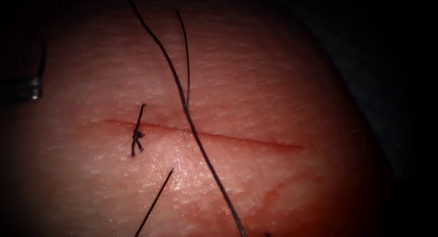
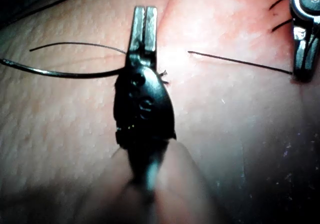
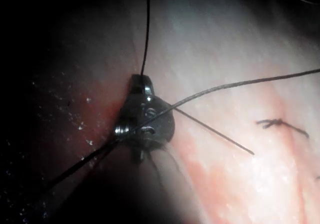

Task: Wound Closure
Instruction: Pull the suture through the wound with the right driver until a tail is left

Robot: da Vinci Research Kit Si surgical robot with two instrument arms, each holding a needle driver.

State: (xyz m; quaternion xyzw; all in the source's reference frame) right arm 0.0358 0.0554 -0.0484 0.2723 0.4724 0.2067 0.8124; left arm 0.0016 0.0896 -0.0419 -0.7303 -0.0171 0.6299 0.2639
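one tied stitch (image 1: 137,136) sits on the cut (image 1: 255,141) toward the tissue's (image 1: 283,82) left edge. to the right of it the thread already passes through both sides of the cut but is not yet tied, so i judge a second stitch to be under way. the left tool (image 2: 144,29) has its jaws pressed together, and the needle (image 2: 55,74) runs in at their base. it seems pinched near one end, with the rest of its curve free over the tissue and not in it. the right tool (image 3: 142,82) has its jaws closed, seemingly pinching a strand of the thread (image 1: 200,146). another run of thread crosses the cut from the far edge to the near edge. a strand comes out of the skin on the near side of the cut and runs to the right tool's jaws, and red fluid (image 1: 269,193) stains the surface to its right. a next bite would probably call for a grip further along the needle's curve and for the loose thread to be kept off the entry spot.
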